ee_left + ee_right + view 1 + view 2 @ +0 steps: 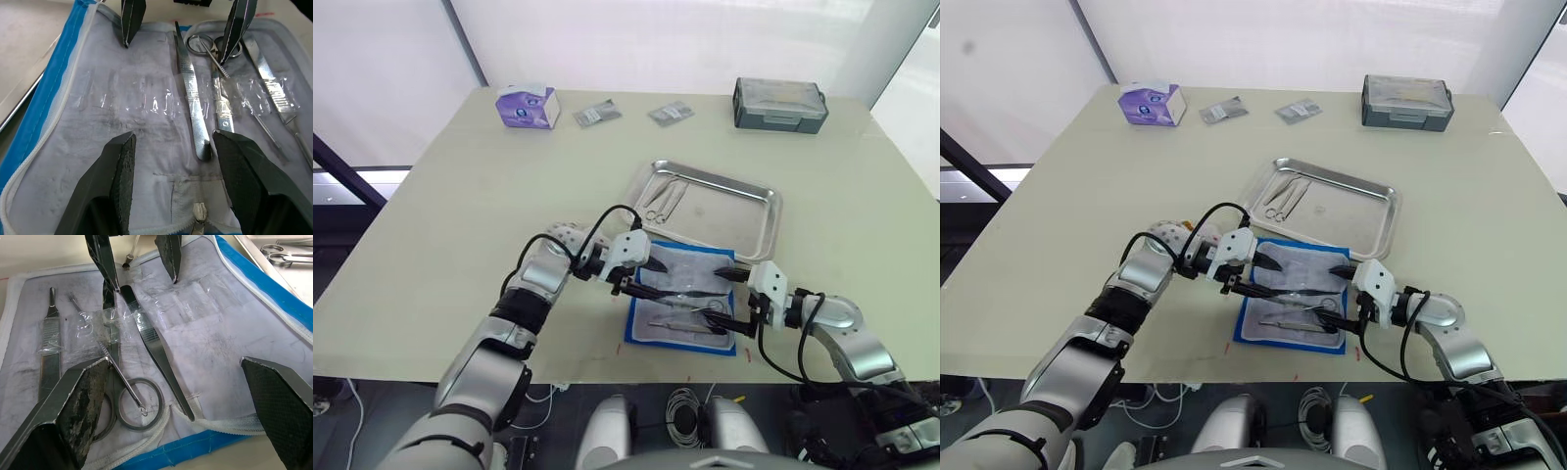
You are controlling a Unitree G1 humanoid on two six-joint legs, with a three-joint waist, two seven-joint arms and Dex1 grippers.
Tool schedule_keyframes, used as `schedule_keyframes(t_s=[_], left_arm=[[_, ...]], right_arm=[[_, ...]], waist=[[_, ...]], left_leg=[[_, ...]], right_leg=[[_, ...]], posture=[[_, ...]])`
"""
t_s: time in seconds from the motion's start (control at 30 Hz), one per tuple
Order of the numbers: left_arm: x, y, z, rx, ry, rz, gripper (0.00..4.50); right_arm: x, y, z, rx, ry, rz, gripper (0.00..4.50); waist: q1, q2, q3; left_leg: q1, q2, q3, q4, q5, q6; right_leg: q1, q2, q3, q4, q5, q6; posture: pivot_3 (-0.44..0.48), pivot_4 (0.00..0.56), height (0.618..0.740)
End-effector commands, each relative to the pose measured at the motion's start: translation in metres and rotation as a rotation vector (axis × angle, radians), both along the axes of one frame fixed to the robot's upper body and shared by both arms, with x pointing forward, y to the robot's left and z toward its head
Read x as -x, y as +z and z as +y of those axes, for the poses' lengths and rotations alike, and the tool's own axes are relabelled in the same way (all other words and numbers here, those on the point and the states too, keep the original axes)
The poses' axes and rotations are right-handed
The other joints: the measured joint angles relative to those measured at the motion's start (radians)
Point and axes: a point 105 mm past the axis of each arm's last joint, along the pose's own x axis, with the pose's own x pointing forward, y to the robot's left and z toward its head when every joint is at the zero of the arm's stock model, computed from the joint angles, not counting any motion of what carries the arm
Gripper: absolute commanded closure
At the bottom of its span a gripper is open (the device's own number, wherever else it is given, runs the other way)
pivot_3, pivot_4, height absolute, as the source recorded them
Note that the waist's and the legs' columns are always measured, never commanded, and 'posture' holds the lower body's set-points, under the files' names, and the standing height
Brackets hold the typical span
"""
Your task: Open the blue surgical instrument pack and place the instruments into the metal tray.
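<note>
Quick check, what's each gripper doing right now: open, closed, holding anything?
Left gripper: open, empty, over the opened blue surgical instrument pack.
Right gripper: open, empty, over the same pack.

Both grippers, left gripper [644,277] and right gripper [732,296], crowded the opened blue surgical instrument pack [651,329] from opposite ends. Open table [460,196] lay around; the metal tray [759,230] stood just behind.

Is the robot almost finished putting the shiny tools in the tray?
Not yet. The blue surgical instrument pack already lies open, and a few instruments rest in the metal tray. Both the left gripper and right gripper hover open over the pack. Tweezers, scissors and other tools remain in its pockets.
</note>
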Motion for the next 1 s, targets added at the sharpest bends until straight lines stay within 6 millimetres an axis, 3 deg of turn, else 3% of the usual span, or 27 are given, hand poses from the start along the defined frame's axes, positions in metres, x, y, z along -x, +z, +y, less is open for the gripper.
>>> schedule_keyframes(t_s=[0.03, 0.47, 0.77, 0.87, 1.0], left_arm=[[-0.004, -0.004, -0.001, -0.018, 0.016, -0.031, 1.85], [0.016, -0.014, 0.001, -0.051, -0.067, 0.028, 1.85], [0.008, -0.017, 0.001, -0.056, -0.010, 0.011, 1.85], [0.010, -0.018, 0.002, -0.062, -0.019, 0.029, 2.54], [0.019, -0.021, 0.005, -0.078, -0.060, 0.071, 4.38]], right_arm=[[0.017, -0.055, -0.025, 0.174, -0.067, 0.187, 0.00], [0.018, -0.055, -0.025, 0.174, -0.065, 0.187, 0.00], [0.019, -0.055, -0.025, 0.174, -0.064, 0.187, 0.00], [0.019, -0.055, -0.025, 0.173, -0.065, 0.188, 0.00], [0.019, -0.055, -0.024, 0.171, -0.065, 0.188, 0.00]], waist=[[0.000, 0.000, 0.000], [0.000, 0.001, -0.001], [0.001, 0.001, -0.001], [0.002, 0.001, -0.002], [0.002, 0.001, -0.002]], left_leg=[[0.000, 0.000, 0.000, 0.000, 0.000, 0.000], [0.000, 0.000, 0.000, 0.000, 0.000, 0.000], [0.000, 0.000, -0.001, 0.000, 0.000, 0.000], [0.000, 0.000, -0.002, 0.000, 0.000, 0.000], [0.001, 0.000, -0.001, 0.000, 0.000, 0.000]], right_leg=[[0.000, 0.000, 0.000, 0.000, 0.000, 0.000], [0.000, 0.000, 0.000, 0.000, 0.000, 0.000], [0.000, 0.000, 0.000, 0.000, 0.000, 0.000], [0.000, 0.000, 0.000, 0.000, 0.000, 0.000], [0.000, 0.000, 0.000, 0.000, 0.000, 0.000]], posture=[[0.000, 0.150, 0.727], [0.000, 0.150, 0.727], [0.000, 0.150, 0.727], [0.000, 0.150, 0.727], [0.000, 0.150, 0.727]])
